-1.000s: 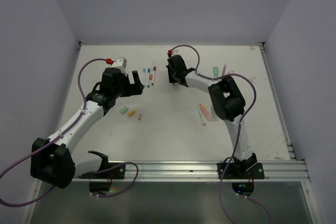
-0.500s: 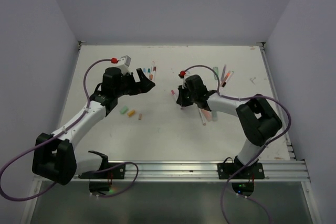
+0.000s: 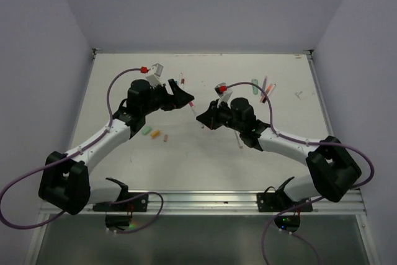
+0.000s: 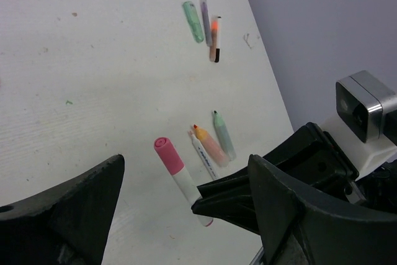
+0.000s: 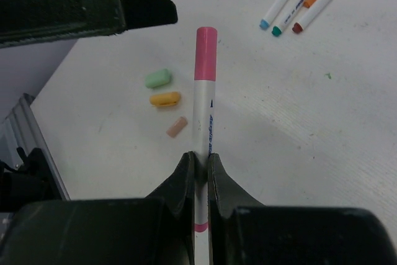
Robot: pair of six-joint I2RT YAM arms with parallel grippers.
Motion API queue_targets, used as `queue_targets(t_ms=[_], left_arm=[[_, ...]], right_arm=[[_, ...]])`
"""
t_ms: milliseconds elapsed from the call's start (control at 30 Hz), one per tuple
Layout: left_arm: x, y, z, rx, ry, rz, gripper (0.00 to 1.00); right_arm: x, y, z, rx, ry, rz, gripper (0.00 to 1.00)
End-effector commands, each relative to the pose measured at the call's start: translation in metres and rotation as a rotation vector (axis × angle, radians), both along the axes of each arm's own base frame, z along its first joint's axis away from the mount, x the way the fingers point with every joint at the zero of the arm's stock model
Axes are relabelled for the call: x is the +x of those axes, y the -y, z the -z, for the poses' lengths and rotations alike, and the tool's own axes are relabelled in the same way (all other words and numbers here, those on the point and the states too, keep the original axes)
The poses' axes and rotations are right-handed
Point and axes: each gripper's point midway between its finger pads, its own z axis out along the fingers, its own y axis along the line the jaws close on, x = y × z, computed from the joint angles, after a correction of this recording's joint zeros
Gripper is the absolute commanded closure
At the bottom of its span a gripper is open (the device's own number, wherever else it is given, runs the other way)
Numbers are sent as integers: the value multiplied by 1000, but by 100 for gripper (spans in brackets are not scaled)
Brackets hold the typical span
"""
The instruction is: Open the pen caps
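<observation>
A white-barrelled pen (image 5: pixel 203 116) is pinched by its barrel between the fingers of the right gripper (image 5: pixel 200 162), and is held over the middle of the bench (image 5: pixel 322 110). Its long axis is carried straight out from the fingers. Its pink cap (image 5: pixel 205 54) is pointed toward the left gripper (image 4: pixel 186 161), whose jaws are spread wide and starting to close on it. Three loose caps (image 5: pixel 165 98) are seen lying nearer the left edge.

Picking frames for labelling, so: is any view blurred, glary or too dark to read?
Top external: evenly lit, no glare, soft shadows, pens tiny. Left wrist: table sharp, the left hand's fingers near-black and featureless. Right wrist: the pink-capped pen crisp, the right hand gripping it dark, slightly soft.
</observation>
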Motion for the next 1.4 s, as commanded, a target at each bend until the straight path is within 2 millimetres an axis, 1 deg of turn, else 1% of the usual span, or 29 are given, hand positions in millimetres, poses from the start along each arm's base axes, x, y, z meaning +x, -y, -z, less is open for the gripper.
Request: queue_targets(t_ms=[0, 167, 200, 367, 400, 467, 567, 600, 700, 733, 767, 833, 867, 933, 1000, 1067, 1100, 1133, 1200, 1233, 1300, 1367], left_arm=[[0, 9, -12, -42, 33, 10, 19], [-2, 14, -10, -48, 18, 3, 28], [-2, 14, -8, -49, 12, -1, 32], [1, 15, -12, -57, 17, -14, 44], [1, 15, -13, -57, 17, -19, 49], [2, 15, -12, -53, 12, -24, 53], [1, 15, -11, -50, 8, -20, 69], [0, 15, -11, -50, 7, -19, 80], [-1, 15, -11, -52, 5, -13, 100], [-2, 16, -13, -54, 10, -8, 100], [-2, 16, -13, -52, 13, -9, 100], [-4, 16, -17, -57, 30, -3, 100], [-4, 16, -17, -51, 37, -1, 100], [-6, 16, -22, -54, 59, 6, 100], [-8, 16, -26, -57, 80, 11, 100], [-9, 15, -28, -60, 90, 14, 100], [-10, 16, -31, -67, 105, 17, 100], [-10, 16, -33, -71, 114, 17, 100], [-12, 17, -36, -83, 131, 24, 100], [-12, 17, -38, -87, 136, 27, 100], [-13, 19, -41, -96, 156, 34, 100], [-14, 20, -44, -106, 167, 38, 100]], right_arm=[[-3, -12, -48, 142, 109, -28, 100], [-13, -19, -56, 156, 132, -64, 100], [-13, -19, -57, 155, 141, -62, 100], [-17, -24, -58, 153, 149, -73, 100], [-18, -24, -58, 151, 154, -72, 100], [-17, -24, -58, 146, 160, -66, 100], [-17, -25, -58, 144, 165, -60, 100], [-17, -25, -59, 145, 169, -58, 100], [-17, -26, -61, 152, 177, -61, 100], [-17, -27, -62, 157, 179, -65, 95], [-18, -28, -64, 163, 180, -72, 83], [-17, -30, -69, 173, 188, -78, 71], [-18, -32, -68, 174, 185, -85, 62], [-16, -35, -72, 181, 191, -93, 57], [-18, -41, -70, 186, 183, -119, 54], [-17, -45, -74, 194, 182, -131, 54], [-15, -47, -71, 191, 176, -138, 54], [-15, -49, -75, 197, 181, -144, 54], [-14, -53, -72, 196, 175, -155, 54], [-14, -55, -77, 204, 184, -167, 55], [-13, -58, -76, 204, 182, -175, 57], [-14, -60, -74, 201, 175, -187, 64]])
